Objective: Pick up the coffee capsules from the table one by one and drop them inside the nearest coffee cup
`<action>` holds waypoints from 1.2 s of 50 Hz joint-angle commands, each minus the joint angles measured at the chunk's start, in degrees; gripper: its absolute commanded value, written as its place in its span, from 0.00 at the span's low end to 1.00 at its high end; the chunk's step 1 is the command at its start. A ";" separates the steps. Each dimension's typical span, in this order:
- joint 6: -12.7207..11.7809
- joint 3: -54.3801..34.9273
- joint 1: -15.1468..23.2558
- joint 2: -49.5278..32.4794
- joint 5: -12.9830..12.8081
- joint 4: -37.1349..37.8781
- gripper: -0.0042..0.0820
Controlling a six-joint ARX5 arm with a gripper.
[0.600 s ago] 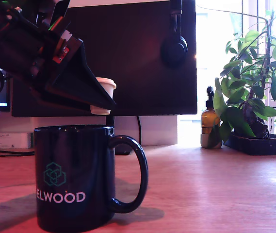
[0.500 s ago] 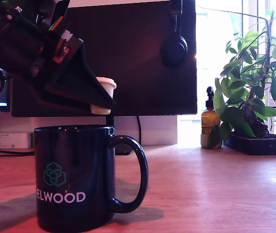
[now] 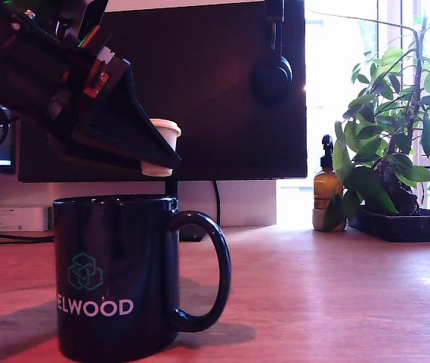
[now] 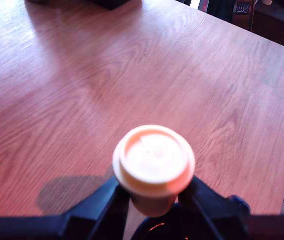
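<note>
A cream-white coffee capsule (image 3: 162, 146) hangs in the air, pinched between my black gripper's (image 3: 156, 160) fingers. It sits just above the rim of the glossy black ELWOOD coffee cup (image 3: 116, 276), near the handle side. The cup stands on the reddish-brown wooden table (image 3: 328, 295) at the exterior view's left. In the wrist view the capsule (image 4: 153, 162) shows its flat rim end, with a finger (image 4: 99, 205) on each side, and the table (image 4: 132, 75) lies far below. No other capsule shows.
A dark monitor (image 3: 222, 91) with headphones (image 3: 270, 72) hung on it stands behind the cup. At the exterior view's right are a pump bottle (image 3: 326, 193) and a potted plant (image 3: 396, 144). Open table surface lies to the cup's right.
The gripper and capsule have not moved; the scene is the same.
</note>
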 commanded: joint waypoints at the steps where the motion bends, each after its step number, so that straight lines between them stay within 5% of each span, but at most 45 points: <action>1: -0.11 -0.83 0.09 0.00 0.11 0.04 0.29; 33: -0.50 -0.79 -2.91 -10.43 0.39 -15.10 0.29; 60: -0.50 -0.81 -2.89 -13.77 -4.79 -22.21 0.29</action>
